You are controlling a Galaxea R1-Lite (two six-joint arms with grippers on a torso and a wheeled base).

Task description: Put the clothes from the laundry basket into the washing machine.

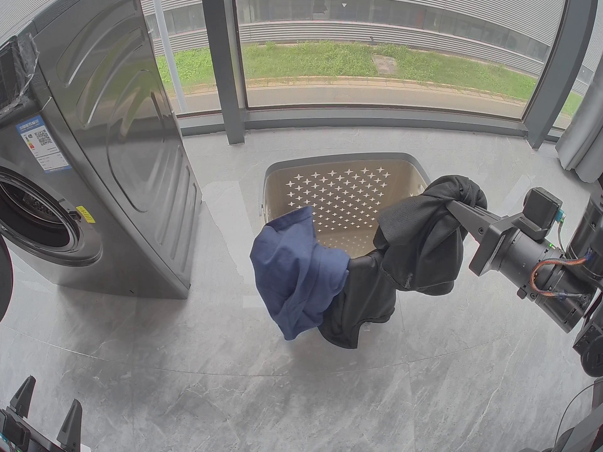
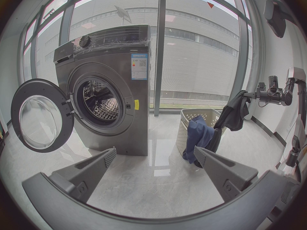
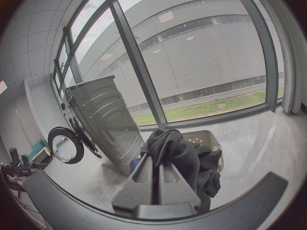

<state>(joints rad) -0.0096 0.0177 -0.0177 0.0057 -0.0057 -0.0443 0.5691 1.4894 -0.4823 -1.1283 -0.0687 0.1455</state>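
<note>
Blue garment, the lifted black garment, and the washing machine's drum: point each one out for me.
blue garment point(image 1: 295, 277): head view, middle of the draped fabric.
lifted black garment point(image 1: 421, 246): head view, middle of the bunched hanging fabric.
drum point(image 2: 101, 103): left wrist view, perforated inner wall seen through the open door.

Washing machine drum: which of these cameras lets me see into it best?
The left wrist view: it faces the washing machine head-on, door swung open, drum visible inside. The head view catches part of the opening at its edge; the right wrist view, the side panel and door.
</note>
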